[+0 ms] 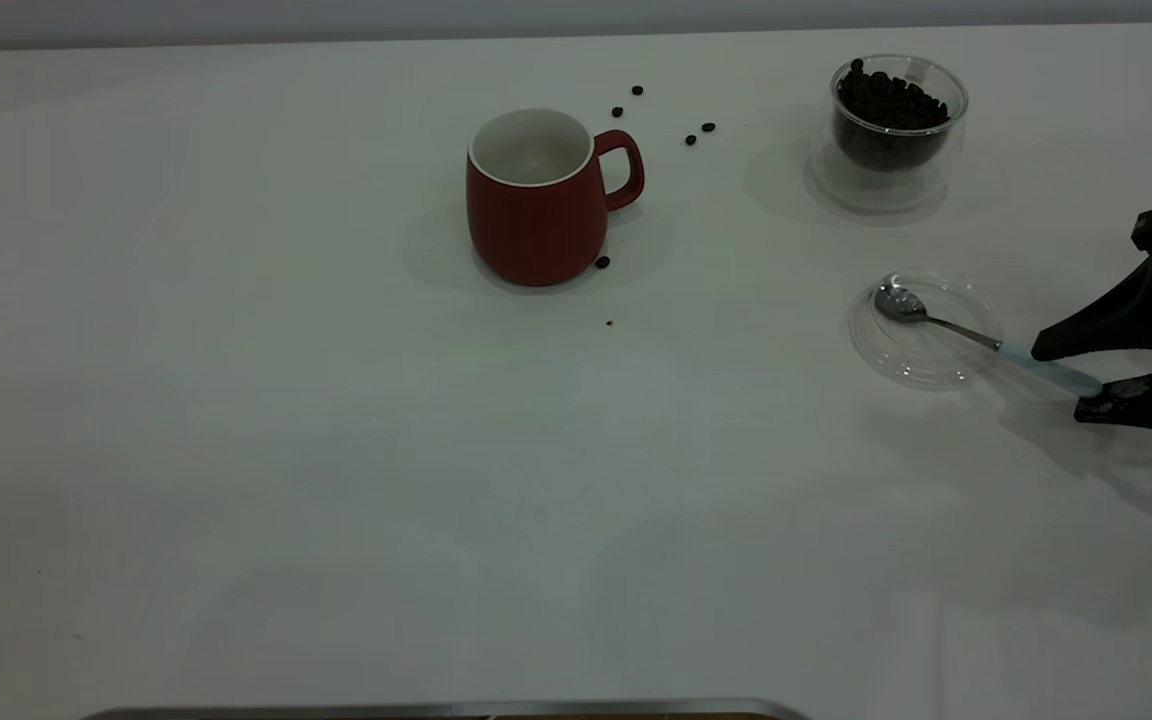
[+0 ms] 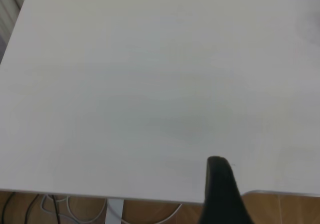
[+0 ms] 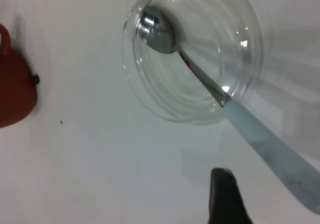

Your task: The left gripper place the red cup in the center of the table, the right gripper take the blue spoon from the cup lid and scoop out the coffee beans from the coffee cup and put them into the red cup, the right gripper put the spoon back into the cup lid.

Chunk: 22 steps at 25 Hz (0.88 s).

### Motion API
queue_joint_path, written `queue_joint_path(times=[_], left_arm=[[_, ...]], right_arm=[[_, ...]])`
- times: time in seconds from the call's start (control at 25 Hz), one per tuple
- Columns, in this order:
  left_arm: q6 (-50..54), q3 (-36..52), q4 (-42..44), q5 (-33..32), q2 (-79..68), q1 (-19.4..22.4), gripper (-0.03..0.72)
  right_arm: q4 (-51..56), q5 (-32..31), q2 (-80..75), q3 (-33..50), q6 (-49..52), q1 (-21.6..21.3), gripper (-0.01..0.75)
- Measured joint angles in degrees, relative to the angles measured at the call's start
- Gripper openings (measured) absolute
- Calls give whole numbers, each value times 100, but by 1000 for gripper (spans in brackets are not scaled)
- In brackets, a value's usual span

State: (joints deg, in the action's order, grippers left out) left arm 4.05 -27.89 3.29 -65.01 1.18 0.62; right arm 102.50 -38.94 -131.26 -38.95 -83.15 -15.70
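At the right edge of the bench [image 1: 336, 480], the right claw [image 1: 1066, 370] sits low with its two dark fingers spread apart, one on either side of the pale blue handle end of the blue spoon [image 1: 976, 340]. The lower fingertip lies right at the handle's tip, and whether it touches cannot be told; the upper fingertip is just beside the handle and looks apart from it. The spoon lies tilted across the rim of the clear cup lid [image 1: 966, 300], its metal bowl resting inside the lid at the side away from the claw and its handle running out over the rim toward the claw. The right wrist view shows the same: the metal bowl in the lid [image 3: 250, 49], the blue handle [image 3: 270, 144] reaching past the rim, and one dark fingertip [image 3: 225, 194] near the handle without touching it. Farther back on that side stands the glass coffee cup [image 1: 891, 125], filled with dark beans. The red cup [image 1: 536, 215] stands upright near the middle of the far half of the bench, its handle turned toward the coffee cup, well apart from the claw. A few loose beans [image 1: 698, 133] lie on the bench between the two cups, and one more sits at the red cup's base. The left claw [image 2: 220, 194] shows only as one dark finger over the bench's edge, so its state cannot be told.
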Motion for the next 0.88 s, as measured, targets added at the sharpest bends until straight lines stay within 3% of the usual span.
queue_joint_path(times=[0.32,0.64,0.88], left_arm=[[0,0,0,0,0,0,532],[0,0,0,0,0,0,532],[0,0,0,0,0,0,532]], right_arm=[[-124,404,282,291,200,0,492],[-669,817,2516,995,328,0,492],[-2205,211,4477,1035,1441,0,492]])
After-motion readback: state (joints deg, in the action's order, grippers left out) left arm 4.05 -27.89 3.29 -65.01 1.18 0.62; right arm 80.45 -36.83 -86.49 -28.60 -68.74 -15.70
